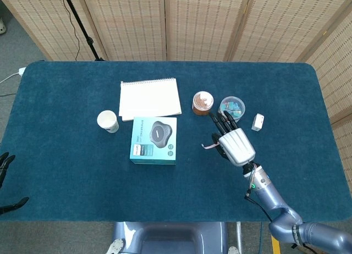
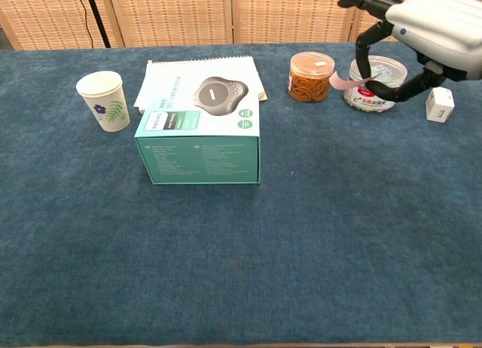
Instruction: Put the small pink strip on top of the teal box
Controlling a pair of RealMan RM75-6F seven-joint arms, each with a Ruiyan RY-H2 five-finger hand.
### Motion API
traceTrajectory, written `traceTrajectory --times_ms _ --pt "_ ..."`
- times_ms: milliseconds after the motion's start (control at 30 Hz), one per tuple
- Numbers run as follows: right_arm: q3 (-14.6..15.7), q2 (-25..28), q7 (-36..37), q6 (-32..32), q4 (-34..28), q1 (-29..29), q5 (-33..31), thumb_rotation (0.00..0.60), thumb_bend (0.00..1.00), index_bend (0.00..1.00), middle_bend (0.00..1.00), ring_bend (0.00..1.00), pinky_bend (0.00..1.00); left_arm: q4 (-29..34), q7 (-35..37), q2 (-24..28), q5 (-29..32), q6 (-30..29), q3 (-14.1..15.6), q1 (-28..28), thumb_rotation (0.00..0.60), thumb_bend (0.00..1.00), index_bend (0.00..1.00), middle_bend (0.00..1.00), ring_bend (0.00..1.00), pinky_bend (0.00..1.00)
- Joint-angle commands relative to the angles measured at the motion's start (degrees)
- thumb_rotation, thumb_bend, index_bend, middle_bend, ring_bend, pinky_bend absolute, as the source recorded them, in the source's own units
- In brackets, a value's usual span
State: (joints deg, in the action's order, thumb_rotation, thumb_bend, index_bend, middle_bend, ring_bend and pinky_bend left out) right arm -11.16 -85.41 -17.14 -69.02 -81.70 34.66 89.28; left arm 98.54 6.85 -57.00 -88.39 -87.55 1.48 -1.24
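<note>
- Fingers (image 2: 364, 43) of the right hand (image 1: 235, 145) pinched the pink strip (image 2: 340, 81) above the blue-carpeted table (image 1: 77, 155).
- Wicker screens (image 1: 203, 23) stood behind.
- Left hand's (image 1: 4, 166) grip: open, empty.

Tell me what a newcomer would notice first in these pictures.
The right hand stands out, raised above the table's right side and pinching the small pink strip near the two jars. Next comes the teal box at the middle of the blue table, near a paper cup and a spiral notebook.
</note>
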Motion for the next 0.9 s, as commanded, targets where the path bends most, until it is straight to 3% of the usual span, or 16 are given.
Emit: traceTrajectory --times_ms 33,500,667,900 --pt "-1.15 -1.60 -0.55 0.53 1.06 2.24 1.16 0.600 0.60 0.62 0.00 0.00 0.00 0.02 -0.03 0.00 0.06 0.03 0.00 0.01 0.600 0.05 0.00 0.00 0.00 0.00" --pt "-1.18 -9.43 3.95 -0.01 11.73 9.42 6.65 0.600 0.60 0.64 0.00 0.00 0.00 -0.05 0.07 0.09 -0.18 0.42 0.14 0.23 0.600 0.05 0.00 0.00 0.00 0.00" --pt "1.12 -13.58 13.86 -4.23 21.77 13.29 12.89 0.600 0.60 0.64 0.00 0.00 0.00 0.01 -0.14 0.08 0.10 0.87 0.06 0.47 0.600 0.05 0.00 0.00 0.00 0.00" --pt "3.78 -19.03 16.69 -9.82 33.76 16.04 17.56 0.600 0.60 0.63 0.00 0.00 0.00 0.22 -0.72 0.03 0.37 1.43 0.05 0.75 0.600 0.05 0.00 0.00 0.00 0.00"
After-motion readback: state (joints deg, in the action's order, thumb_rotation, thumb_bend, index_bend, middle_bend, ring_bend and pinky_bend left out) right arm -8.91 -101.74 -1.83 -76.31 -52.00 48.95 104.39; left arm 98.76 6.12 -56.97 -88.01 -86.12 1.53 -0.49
